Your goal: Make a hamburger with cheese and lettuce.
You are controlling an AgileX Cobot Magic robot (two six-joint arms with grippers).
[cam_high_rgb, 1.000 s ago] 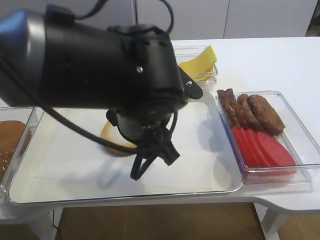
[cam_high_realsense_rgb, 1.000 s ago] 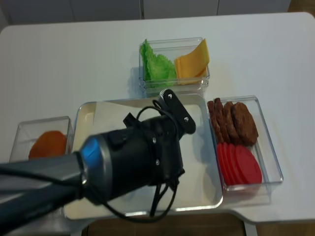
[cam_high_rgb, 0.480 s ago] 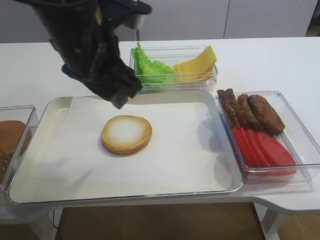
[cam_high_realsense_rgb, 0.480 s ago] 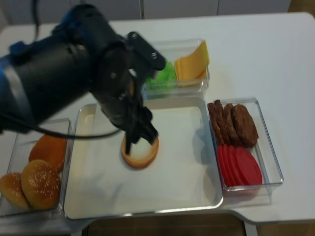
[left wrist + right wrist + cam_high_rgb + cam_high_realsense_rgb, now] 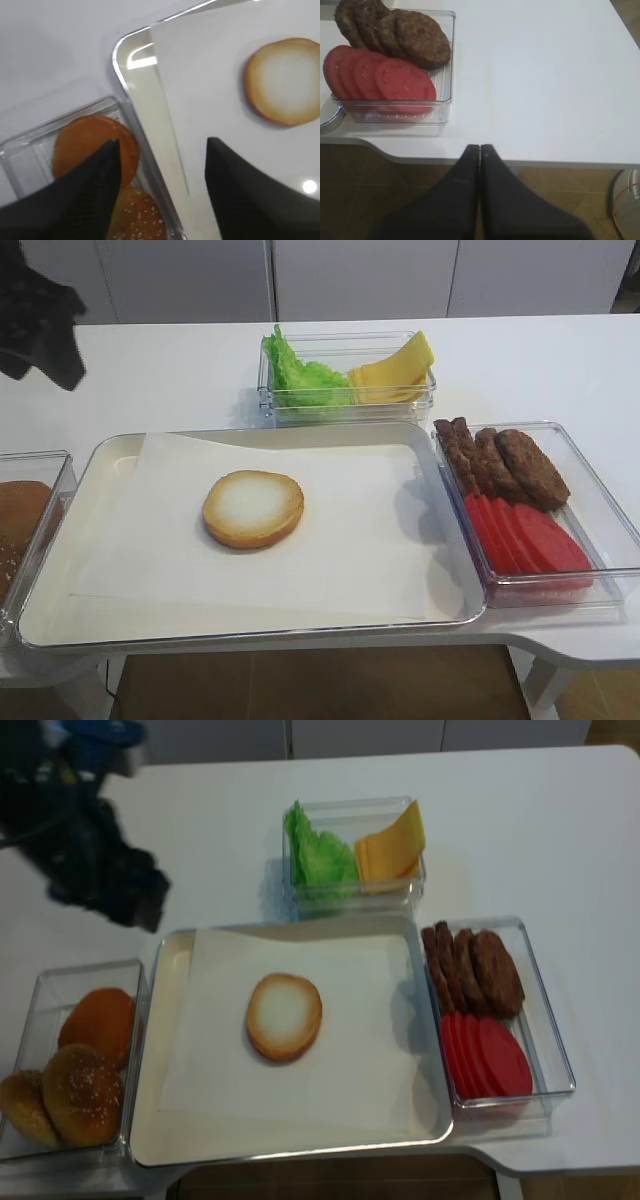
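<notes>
The hamburger is a single bun half (image 5: 253, 508), cut face up, lying on the paper in the tray (image 5: 100, 455). Lettuce (image 5: 300, 375) and cheese (image 5: 395, 368) share a clear box behind the tray. My left gripper (image 5: 164, 142) is open and empty. It hangs high over the tray's left rim, with the bun half (image 5: 285, 80) to its right. The left arm (image 5: 95, 850) shows as a dark blur at the back left. My right gripper (image 5: 480, 146) is shut with nothing in it, off the table's front edge on the right.
A clear box of whole buns (image 5: 80, 1060) stands left of the tray. On the tray's right is a clear box with brown patties (image 5: 480, 965) and red tomato slices (image 5: 490, 1055). The table's front edge runs close to the tray.
My left arm has swung from above the bun half up and away to the back left, uncovering it. The bun half has stayed in place on the paper.
</notes>
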